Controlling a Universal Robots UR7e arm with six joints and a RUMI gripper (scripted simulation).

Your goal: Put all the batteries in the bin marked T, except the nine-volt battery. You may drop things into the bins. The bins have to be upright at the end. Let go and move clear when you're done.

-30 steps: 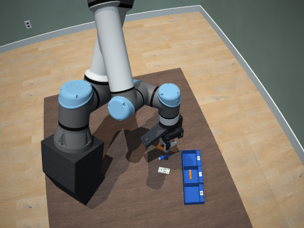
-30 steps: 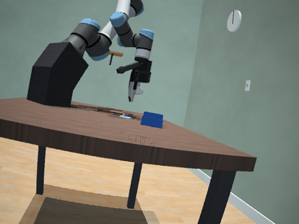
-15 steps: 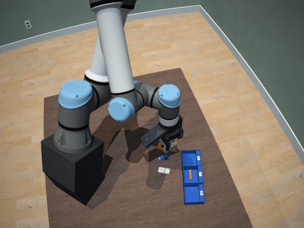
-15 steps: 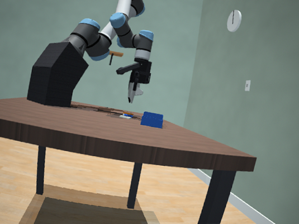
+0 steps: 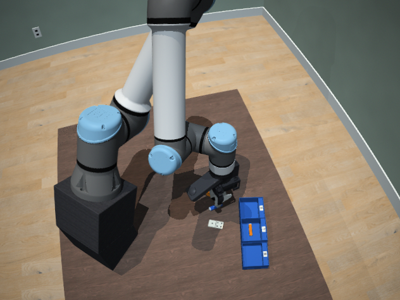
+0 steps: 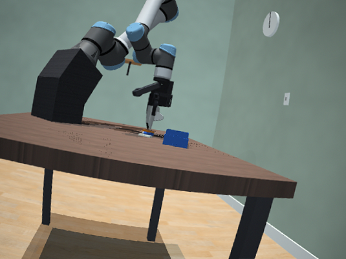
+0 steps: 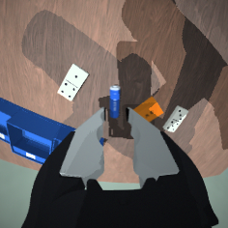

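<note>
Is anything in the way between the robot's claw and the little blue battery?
Nothing visible is. In the wrist view the blue battery lies right ahead of the gap between the fingers of the gripper, which holds nothing. The orange block and two dominoes sit off to the sides, not between them.
</note>
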